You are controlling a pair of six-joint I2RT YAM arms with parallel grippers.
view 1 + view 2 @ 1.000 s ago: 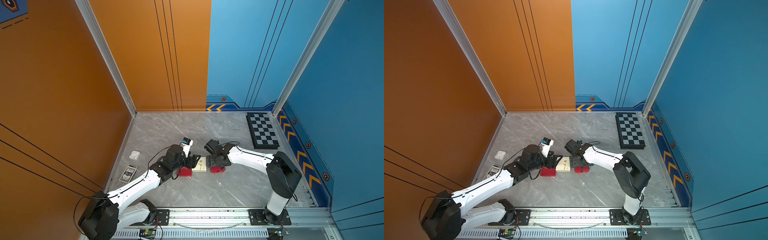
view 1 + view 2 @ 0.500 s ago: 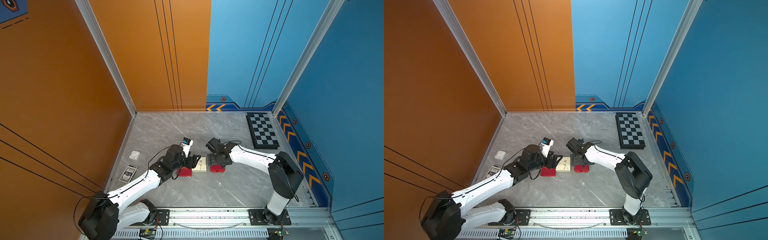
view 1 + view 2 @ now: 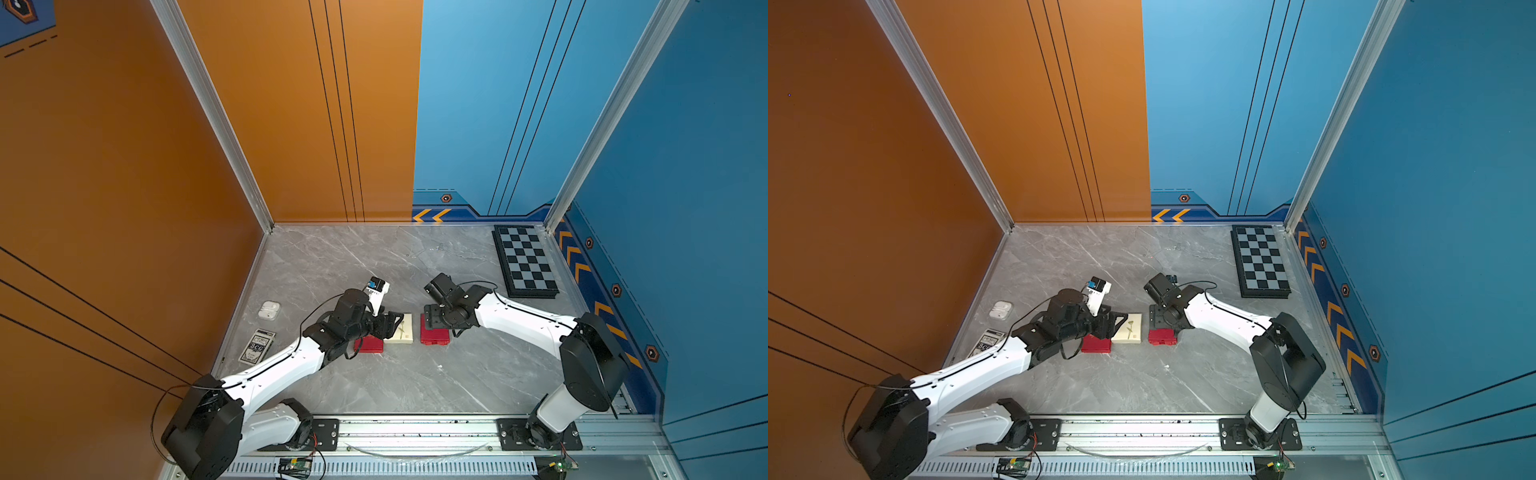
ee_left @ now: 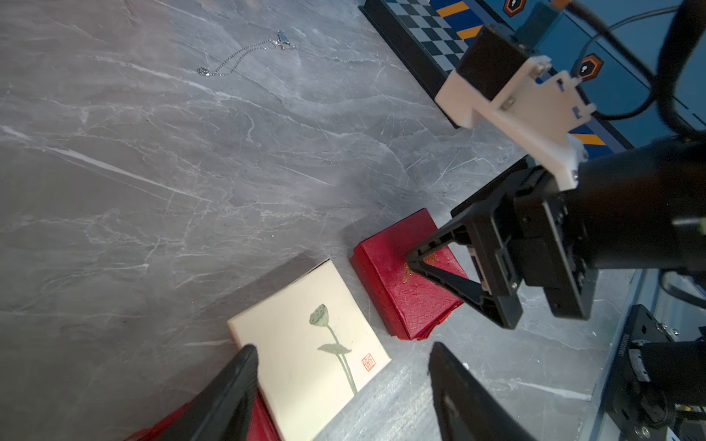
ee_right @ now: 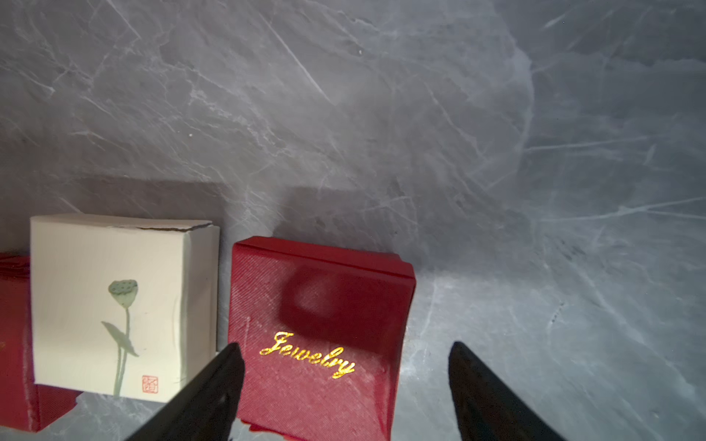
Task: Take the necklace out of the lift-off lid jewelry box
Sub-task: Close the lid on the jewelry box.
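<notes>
The grey worktop [image 3: 374, 395] has a chessboard [image 3: 524, 262] in its back right corner. Three small boxes sit in a row near the middle. They are a red jewelry box [image 5: 321, 336], a cream box [image 5: 107, 298] just beside it, and another red box [image 3: 368, 345]. The right gripper [image 5: 344, 344] hangs open over the red jewelry box and holds nothing. The left gripper [image 4: 342, 346] is open too, over the cream box. The necklace [image 4: 244, 57] lies on the worktop toward the back edge, well apart from the boxes.
</notes>
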